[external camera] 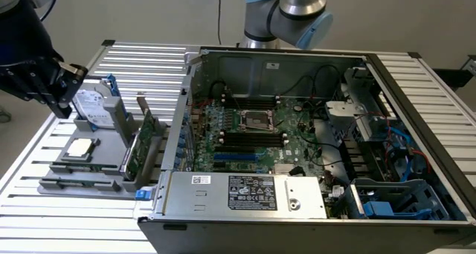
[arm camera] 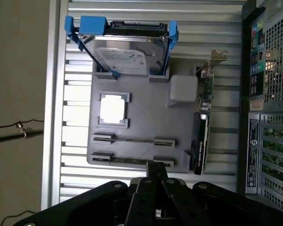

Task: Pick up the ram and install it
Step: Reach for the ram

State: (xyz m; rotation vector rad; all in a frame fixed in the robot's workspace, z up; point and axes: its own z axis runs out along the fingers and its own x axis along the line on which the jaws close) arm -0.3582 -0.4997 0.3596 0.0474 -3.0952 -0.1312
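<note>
A grey holder (arm camera: pixel 146 101) lies on the slatted table beside the open computer case (external camera: pixel 312 59). Two thin ram sticks, seen edge-on, stand in its slots: one ram (arm camera: pixel 134 140) and a second (arm camera: pixel 127 159). In the exterior view the ram (external camera: pixel 88 167) sits at the holder's front. My gripper (arm camera: pixel 153 165) is shut with nothing in it and hovers above the holder, its tip over the end of the nearer stick. My gripper (external camera: pixel 62 109) hangs high at the exterior view's left, over the ram sticks.
The holder also carries a hard drive in a blue bracket (arm camera: pixel 125 52), a CPU (arm camera: pixel 113 109) and an upright green expansion card (external camera: pixel 134 148). Inside the case the motherboard's long black slots (external camera: pixel 253 136) flank the CPU socket (external camera: pixel 257 119). A power supply (external camera: pixel 246 193) fills the case's front.
</note>
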